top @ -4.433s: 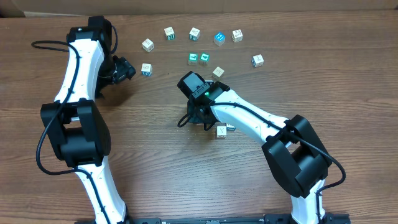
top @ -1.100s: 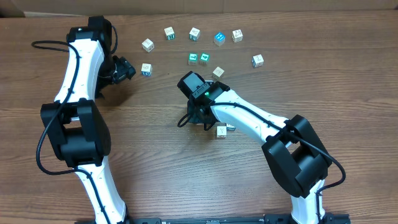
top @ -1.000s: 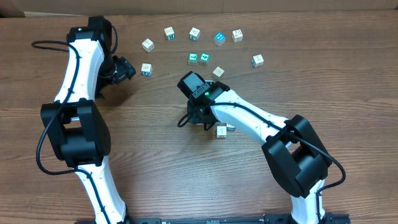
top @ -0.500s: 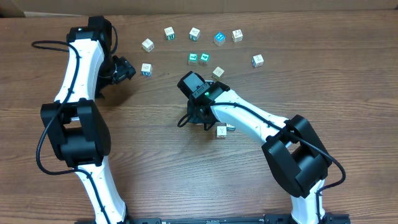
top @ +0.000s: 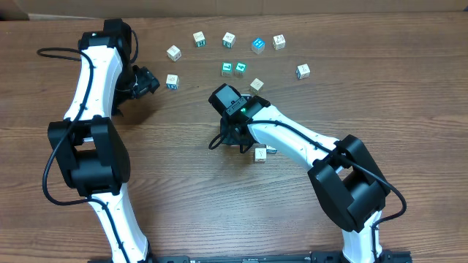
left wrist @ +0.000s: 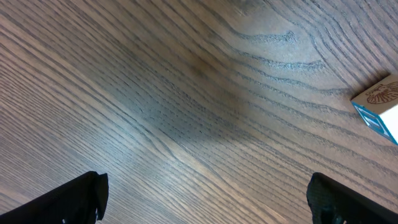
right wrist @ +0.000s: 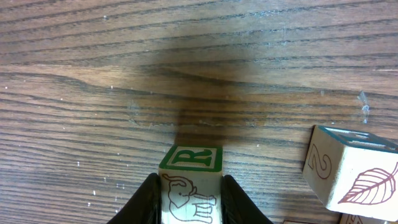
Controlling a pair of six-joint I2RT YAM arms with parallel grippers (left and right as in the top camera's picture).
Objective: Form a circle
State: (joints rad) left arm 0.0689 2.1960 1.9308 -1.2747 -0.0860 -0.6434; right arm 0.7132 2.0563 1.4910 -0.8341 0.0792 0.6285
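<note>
Two tools | left tool (left wrist: 205,193): spread wide above surface (top: 183,183), one cube (left wrist: 379,106) just beside | right tool (right wrist: 191,199): clamped on R cube (right wrist: 189,158), mid-surface | other cubes (top: 229,39): most strewn toward far edge, a few close by right tool

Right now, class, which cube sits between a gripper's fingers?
The cube with the green R and the elephant, clamped by the right gripper. The others, like the leaf cube, lie free on the table.

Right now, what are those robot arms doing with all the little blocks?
The right gripper is pinching a block with an R near the middle of the table. The left gripper is open over bare wood, holding nothing. Most other blocks lie scattered along the far side, a few beside the right gripper, so there is no circle yet.
</note>
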